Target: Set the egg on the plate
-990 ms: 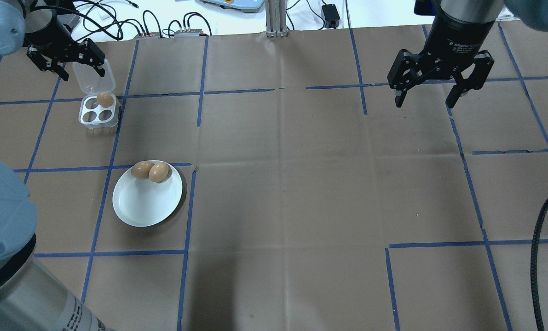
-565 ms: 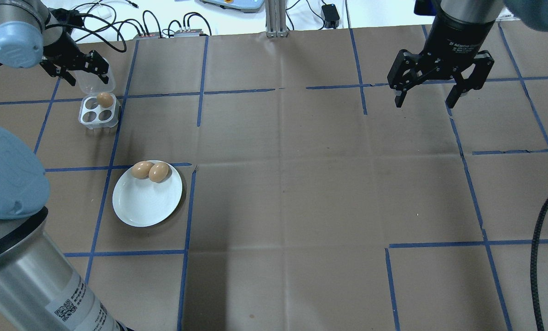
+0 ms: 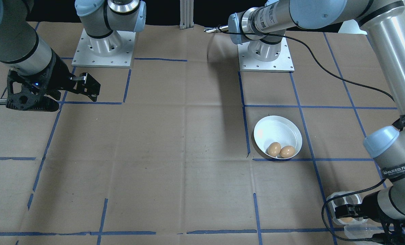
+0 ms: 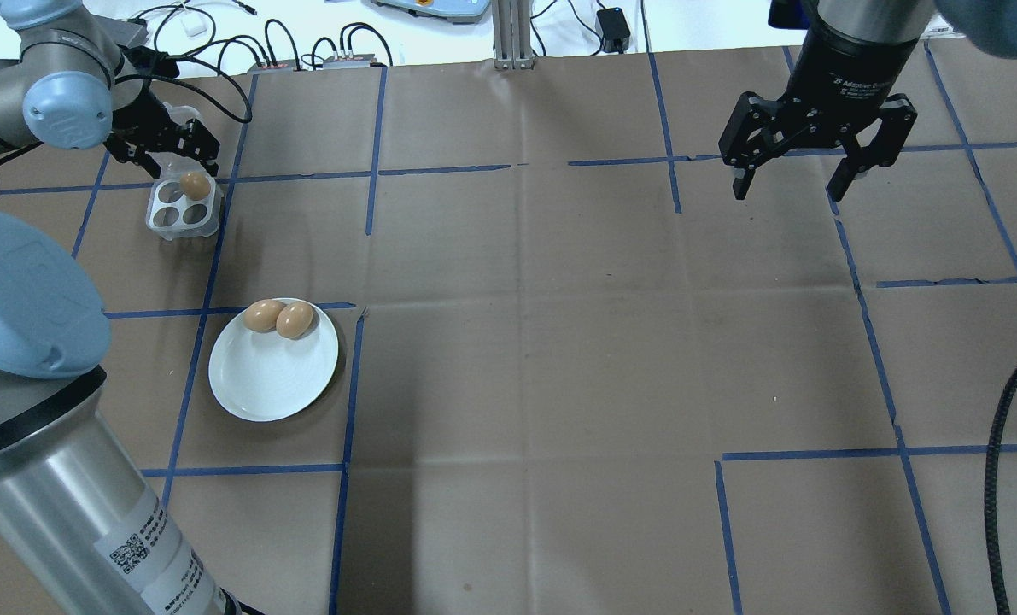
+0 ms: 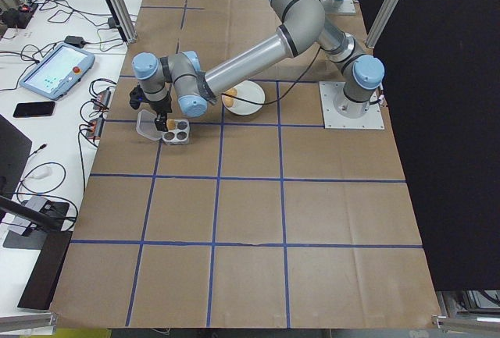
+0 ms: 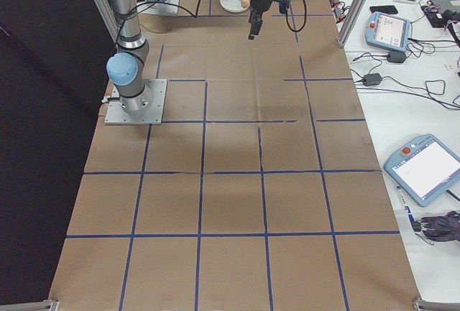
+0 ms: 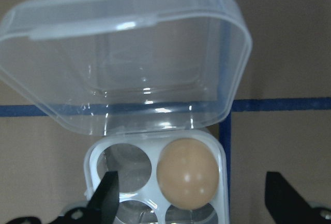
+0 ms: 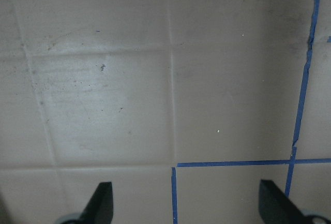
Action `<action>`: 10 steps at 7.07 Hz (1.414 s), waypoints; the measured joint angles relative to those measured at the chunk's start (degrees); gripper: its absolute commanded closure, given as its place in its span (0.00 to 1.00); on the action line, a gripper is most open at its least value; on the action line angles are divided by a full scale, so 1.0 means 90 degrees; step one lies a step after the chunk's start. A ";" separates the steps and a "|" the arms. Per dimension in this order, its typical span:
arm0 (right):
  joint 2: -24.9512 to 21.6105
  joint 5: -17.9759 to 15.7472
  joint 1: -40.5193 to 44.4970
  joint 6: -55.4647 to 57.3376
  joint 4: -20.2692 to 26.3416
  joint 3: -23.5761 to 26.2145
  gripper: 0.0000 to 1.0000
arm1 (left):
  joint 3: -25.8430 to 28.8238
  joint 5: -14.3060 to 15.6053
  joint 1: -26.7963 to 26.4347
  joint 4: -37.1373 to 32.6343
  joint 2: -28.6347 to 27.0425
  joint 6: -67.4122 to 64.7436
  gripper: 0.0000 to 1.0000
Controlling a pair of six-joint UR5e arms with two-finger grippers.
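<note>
From the robot's side of the table outward, the plate [image 4: 273,363] came first, lying toward the table's left edge with two eggs [image 4: 279,318] side by side on its far rim, touching each other. Beyond it, close to the far left corner, sat the tray [image 4: 184,207], its clear lid [image 7: 124,58] thrown open and lying back on the table past it. One egg [image 7: 187,173] remained there, in the far right cup, standing on end so that its long axis ran upright; the other three cups looked bare.

The left gripper [image 4: 165,147] hung over the tray's far edge, jaws spread wide and holding nothing. In the left wrist view the two fingertips [image 7: 107,198] framed the tray, the egg lying about midway between them. The move ahead seemed to depend on the offset toward the tray's far edge: the gripper probably needed to shift a little toward the robot and centre over the egg before descending.

The right gripper [image 4: 815,154] hovered near the far right corner, also wide open and empty, well apart from tray and plate. The left arm was plainly the nearer one.
</note>
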 measured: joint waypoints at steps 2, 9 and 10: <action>0.0000 -0.0004 0.0000 0.0000 0.0000 0.0000 0.00 | -0.0029 0.0010 0.0001 -0.0004 -0.0026 0.0043 0.21; 0.0000 0.0000 0.0000 0.0000 0.0000 0.0000 0.00 | -0.0002 0.0030 0.0008 -0.0025 -0.0029 0.0024 0.76; 0.0000 0.0000 0.0000 0.0000 0.0000 0.0000 0.00 | 0.0006 0.0031 0.0007 -0.0037 -0.0026 0.0021 0.79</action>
